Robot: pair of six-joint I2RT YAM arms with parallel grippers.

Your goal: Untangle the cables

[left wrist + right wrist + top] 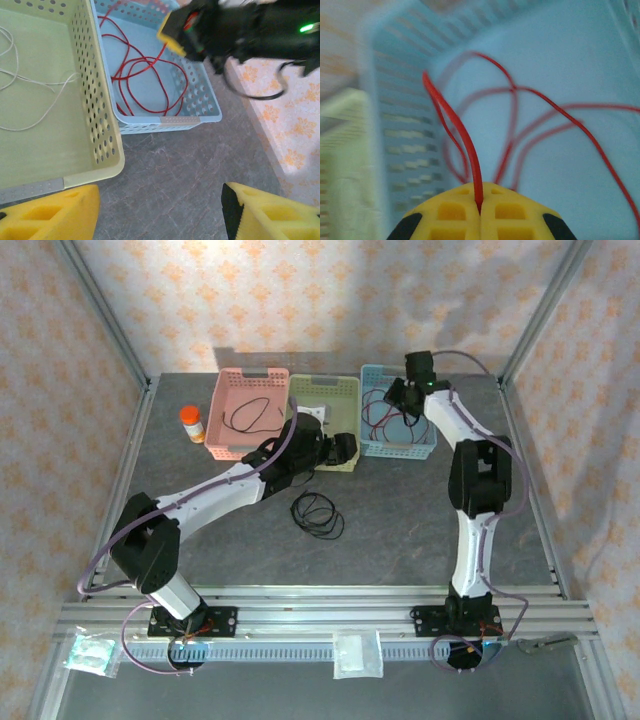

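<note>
A red cable lies in loose loops inside the blue basket. My right gripper hangs over that basket, shut on one strand of the red cable, which rises from between its yellow fingers. A white cable lies in the green basket. One black cable sits in the pink basket. Another coiled black cable rests on the table in the middle. My left gripper stands open over bare table, near the front corner of the green basket, holding nothing.
The three baskets stand side by side along the back of the grey table. An orange bottle stands left of the pink basket. Metal frame posts and patterned walls close the sides. White packets lie on the front rail.
</note>
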